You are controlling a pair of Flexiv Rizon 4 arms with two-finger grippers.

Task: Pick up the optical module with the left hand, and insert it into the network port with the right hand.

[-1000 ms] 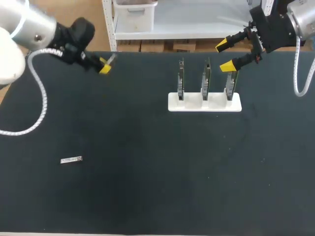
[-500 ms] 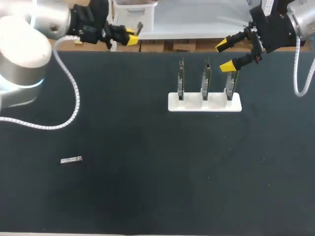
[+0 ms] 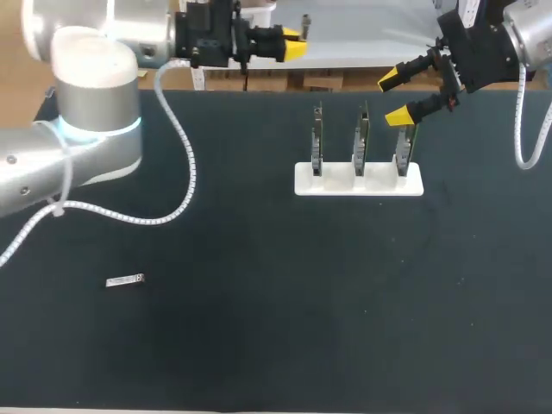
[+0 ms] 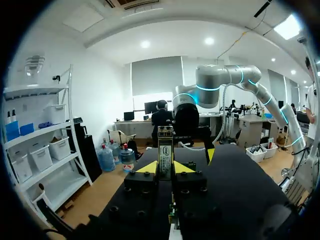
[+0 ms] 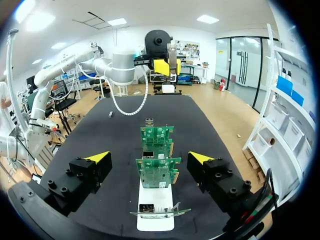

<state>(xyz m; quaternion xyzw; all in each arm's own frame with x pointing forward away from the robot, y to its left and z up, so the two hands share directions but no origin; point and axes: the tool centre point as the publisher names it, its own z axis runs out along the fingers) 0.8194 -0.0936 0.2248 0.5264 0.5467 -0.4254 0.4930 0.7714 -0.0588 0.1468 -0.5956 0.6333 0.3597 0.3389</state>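
Over the last second the left arm has swung from the far left of the dark worktop toward its far middle, while the right arm has kept its place at far right. A white holder carries three network cards standing on edge. The left tool is closed on the optical module, held above the far edge; judged from the right wrist view, its long axis stands roughly upright. The right tool is spread wide, holding nothing, just beside the rightmost card. The held module lies to its left, well apart, so the right arm is nearer the ports. A second module lies flat at near left.
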